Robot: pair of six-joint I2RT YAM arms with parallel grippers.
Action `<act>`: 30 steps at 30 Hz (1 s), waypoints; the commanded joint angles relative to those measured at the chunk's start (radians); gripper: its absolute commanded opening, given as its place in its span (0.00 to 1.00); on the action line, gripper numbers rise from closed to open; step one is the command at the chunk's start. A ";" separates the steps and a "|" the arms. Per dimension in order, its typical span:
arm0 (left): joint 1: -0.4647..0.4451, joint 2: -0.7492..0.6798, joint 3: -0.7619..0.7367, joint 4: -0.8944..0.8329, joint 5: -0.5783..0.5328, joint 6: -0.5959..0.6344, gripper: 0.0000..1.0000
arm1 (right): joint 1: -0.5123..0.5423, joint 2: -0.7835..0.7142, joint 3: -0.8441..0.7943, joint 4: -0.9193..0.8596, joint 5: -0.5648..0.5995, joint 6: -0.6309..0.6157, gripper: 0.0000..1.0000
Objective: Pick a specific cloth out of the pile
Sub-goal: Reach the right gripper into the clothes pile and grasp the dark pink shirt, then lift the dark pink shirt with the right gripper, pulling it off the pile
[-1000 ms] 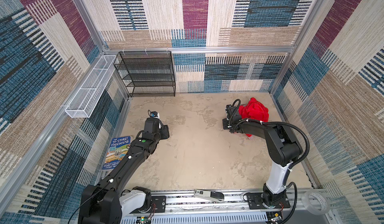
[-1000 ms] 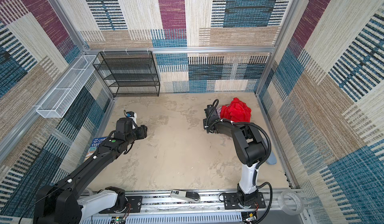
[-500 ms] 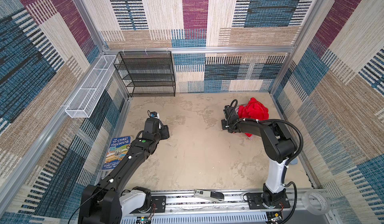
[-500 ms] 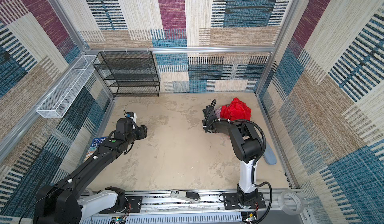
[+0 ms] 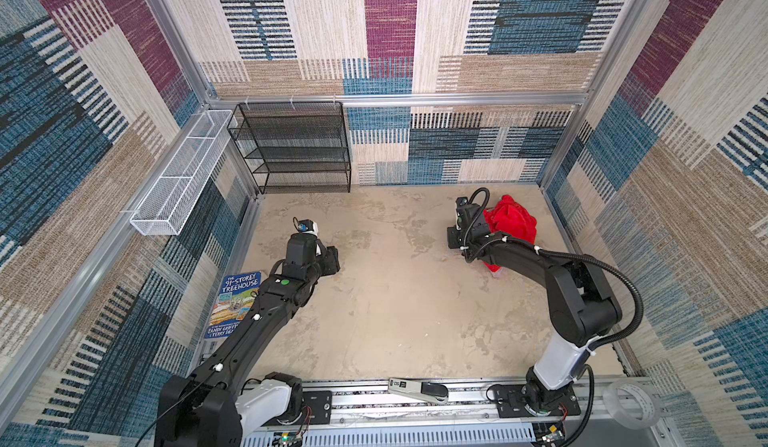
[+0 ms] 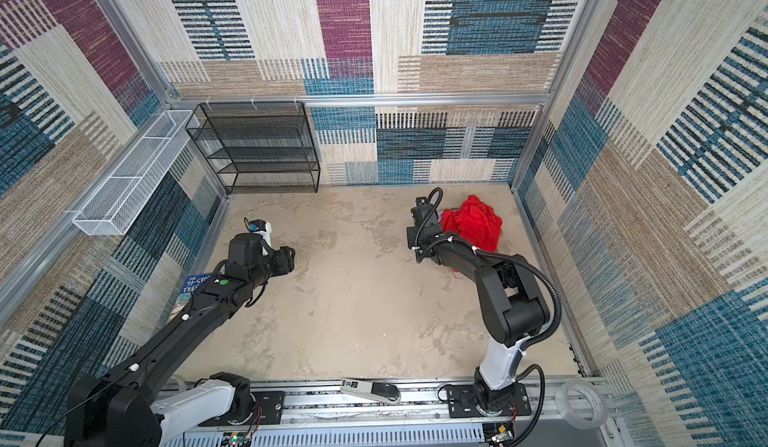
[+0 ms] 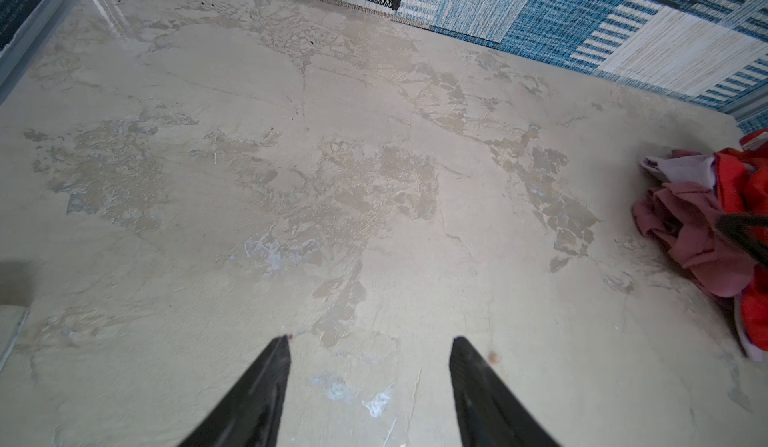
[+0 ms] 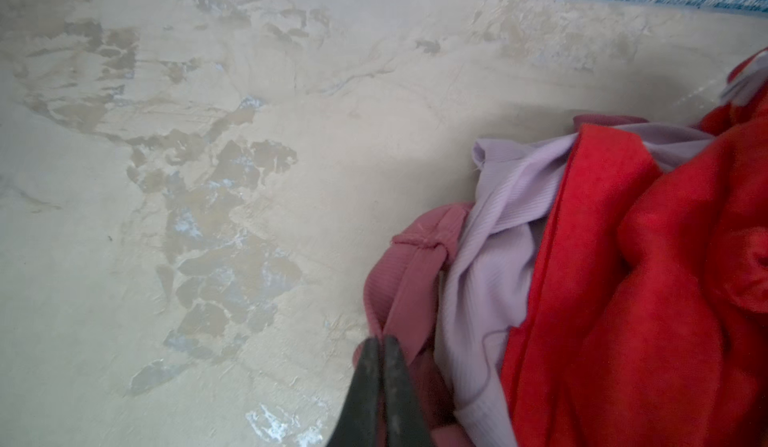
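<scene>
Two fingers (image 8: 363,386) of the right claw (image 8: 381,341) press together at the edge of the cloth (image 8: 409,283); the left claw (image 7: 370,337) gapes.

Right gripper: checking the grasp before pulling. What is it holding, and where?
The right gripper pinches the dusty rose cloth by a fold at its edge.

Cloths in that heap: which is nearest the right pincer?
The dusty rose ribbed cloth: the right gripper pinches its fold; pale lilac cloth and bright red cloth lie beyond.

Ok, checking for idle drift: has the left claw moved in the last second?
No; the left claw keeps its spot just beyond the book.
</scene>
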 commanded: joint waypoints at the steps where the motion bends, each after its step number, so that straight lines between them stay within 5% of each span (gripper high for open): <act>1: 0.000 -0.006 0.013 -0.009 0.016 -0.036 0.65 | -0.007 -0.040 0.003 0.021 -0.032 0.014 0.00; 30: 0.000 -0.012 0.033 0.000 0.078 -0.076 0.64 | -0.125 -0.274 0.008 0.001 -0.273 0.052 0.00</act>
